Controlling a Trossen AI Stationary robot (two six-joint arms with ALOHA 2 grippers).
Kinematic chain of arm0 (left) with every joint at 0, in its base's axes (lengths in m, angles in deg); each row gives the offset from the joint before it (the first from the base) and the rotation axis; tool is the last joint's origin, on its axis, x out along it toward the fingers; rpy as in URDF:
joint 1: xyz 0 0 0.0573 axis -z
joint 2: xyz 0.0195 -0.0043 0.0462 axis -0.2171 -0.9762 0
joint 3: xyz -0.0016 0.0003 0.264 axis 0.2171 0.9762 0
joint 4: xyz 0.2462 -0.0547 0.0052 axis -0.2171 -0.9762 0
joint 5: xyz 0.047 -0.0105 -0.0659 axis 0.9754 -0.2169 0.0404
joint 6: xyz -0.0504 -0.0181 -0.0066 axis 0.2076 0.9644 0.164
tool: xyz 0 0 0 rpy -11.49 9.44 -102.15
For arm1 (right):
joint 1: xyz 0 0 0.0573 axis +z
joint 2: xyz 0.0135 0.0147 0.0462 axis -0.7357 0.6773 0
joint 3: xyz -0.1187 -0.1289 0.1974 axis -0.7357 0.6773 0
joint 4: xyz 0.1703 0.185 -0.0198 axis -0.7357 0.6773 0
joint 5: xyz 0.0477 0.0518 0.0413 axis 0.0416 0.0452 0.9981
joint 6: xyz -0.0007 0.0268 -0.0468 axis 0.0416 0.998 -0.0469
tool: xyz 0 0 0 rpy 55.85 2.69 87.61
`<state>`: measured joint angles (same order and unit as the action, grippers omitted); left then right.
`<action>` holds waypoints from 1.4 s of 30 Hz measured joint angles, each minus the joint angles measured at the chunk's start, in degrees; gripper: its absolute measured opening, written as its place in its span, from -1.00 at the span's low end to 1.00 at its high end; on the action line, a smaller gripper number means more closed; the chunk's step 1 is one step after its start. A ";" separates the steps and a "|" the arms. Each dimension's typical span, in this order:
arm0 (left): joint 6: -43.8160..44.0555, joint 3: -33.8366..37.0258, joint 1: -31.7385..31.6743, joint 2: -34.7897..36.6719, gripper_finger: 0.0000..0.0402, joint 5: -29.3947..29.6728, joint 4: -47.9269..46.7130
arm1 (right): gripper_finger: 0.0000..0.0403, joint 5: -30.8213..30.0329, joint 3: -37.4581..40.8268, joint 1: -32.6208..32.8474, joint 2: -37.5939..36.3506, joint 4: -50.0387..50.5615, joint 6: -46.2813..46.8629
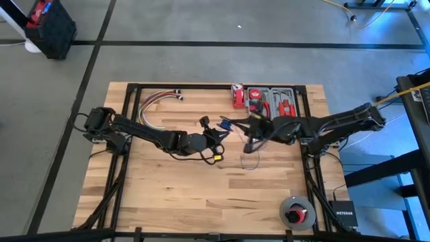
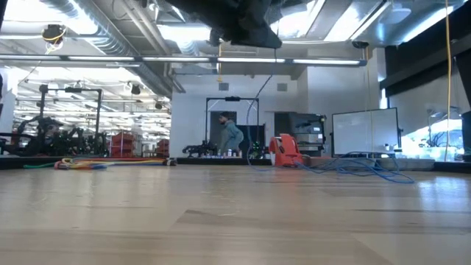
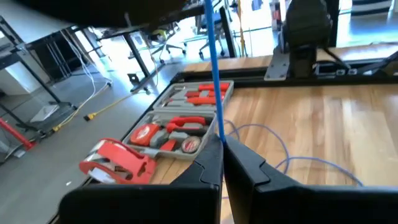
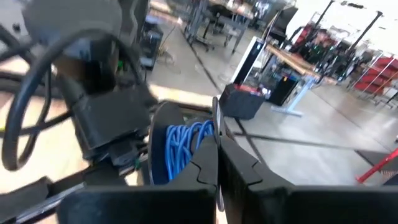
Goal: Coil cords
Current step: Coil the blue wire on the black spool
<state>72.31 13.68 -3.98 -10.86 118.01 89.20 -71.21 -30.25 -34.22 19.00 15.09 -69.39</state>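
Note:
The cord is a thin blue wire. Slack loops of it (image 1: 250, 158) lie on the wooden table near the middle, seen also in the left wrist view (image 3: 281, 149). A bunch of blue turns (image 4: 183, 149) sits close to the left arm's hand, wound on a spool. My left gripper (image 1: 222, 132) and my right gripper (image 1: 252, 128) meet above the table's middle, the left shut on the cord, the right on the spool's rim. In the low view only the left shows, high over the table (image 2: 243, 22). My left gripper pinches one strand of the cord (image 3: 219, 127) between its two shut fingertips. The strand runs straight up and away from the fingers, drawn taut, clear of the table. My right gripper pinches the spool's thin rim (image 4: 216, 121) at its shut fingertips, next to the blue turns. The fingers point about level toward the left arm.
A grey tray of red-handled tools (image 1: 272, 101) and a red tape dispenser (image 1: 237, 96) stand at the far edge. A bundle of coloured wires (image 1: 158, 101) lies far left. A round reel (image 1: 296, 214) sits near right. The near half of the table is bare wood.

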 joint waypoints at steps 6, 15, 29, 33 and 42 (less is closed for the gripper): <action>-0.07 0.04 -0.09 -0.07 -1.00 0.04 0.57 | -0.99 0.09 -0.49 -0.02 -4.95 -0.52 -1.04; -0.60 0.09 -0.40 -0.13 -1.00 0.22 0.41 | -0.99 1.21 -7.60 0.00 -6.17 0.61 -4.20; -4.25 0.41 -0.39 0.68 -1.00 3.71 -3.45 | -0.99 3.57 -12.82 0.03 -5.70 11.21 -1.25; -5.33 0.74 -1.20 3.71 -1.00 6.51 -10.11 | -0.99 4.14 -11.45 0.03 -5.45 16.64 2.26; 1.57 0.61 -5.12 13.38 -1.00 7.33 -29.87 | -0.99 3.52 -6.91 0.03 -5.32 23.66 4.04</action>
<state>73.88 14.29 -9.10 2.52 125.34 59.33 -67.70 -37.16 -34.19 13.68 38.75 -65.36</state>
